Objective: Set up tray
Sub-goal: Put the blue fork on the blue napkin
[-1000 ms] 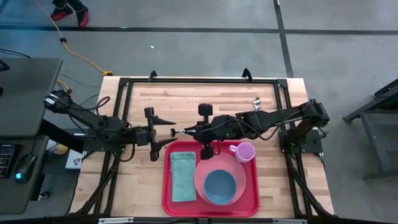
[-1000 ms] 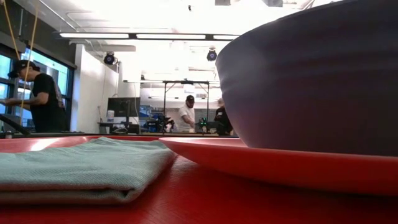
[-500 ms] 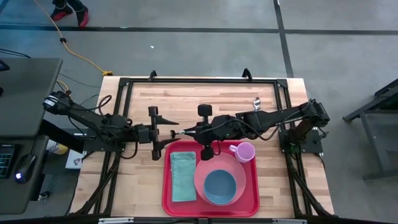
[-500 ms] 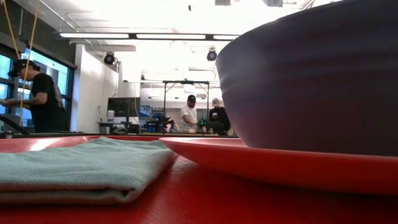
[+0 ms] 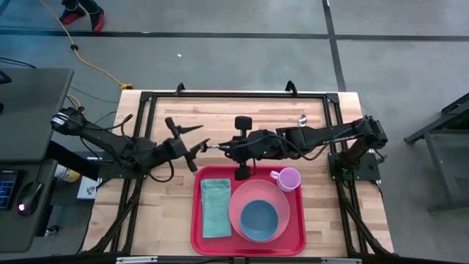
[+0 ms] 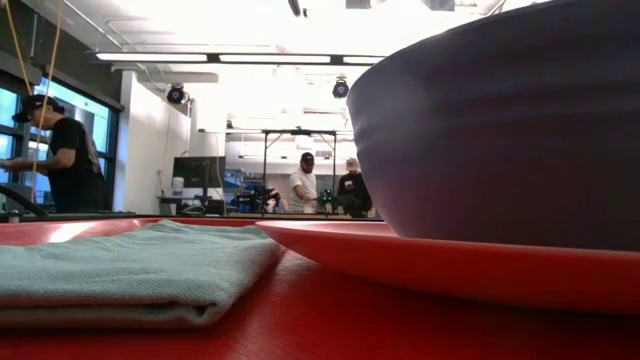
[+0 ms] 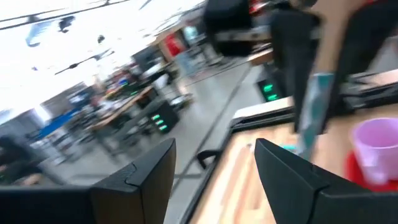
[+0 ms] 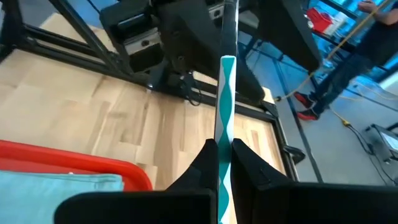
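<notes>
Over the wooden desk (image 5: 315, 213), the left end effector (image 5: 192, 139) is seen turned and angled compared with a second earlier, when it lay level and pointed straight at the right end effector (image 5: 222, 147); its fingers (image 7: 140, 180) are parted and nothing is gripped between them. The right end effector is closed on a thin teal-handled utensil (image 8: 224, 99), whose far end is cut off by the left arm, so its type cannot be made out. One red tray (image 5: 201, 238) lies at the near edge of the desk, unmoved, and on it are counted one folded green cloth (image 5: 215, 207), one pink plate (image 5: 238, 220), one blue bowl (image 5: 259, 219) on the plate and one purple cup (image 5: 289, 178). One small metal object (image 5: 301, 119) rests near the far right of the desk, too small to identify. In the low view, the bowl is cut off at the frame's edge.
</notes>
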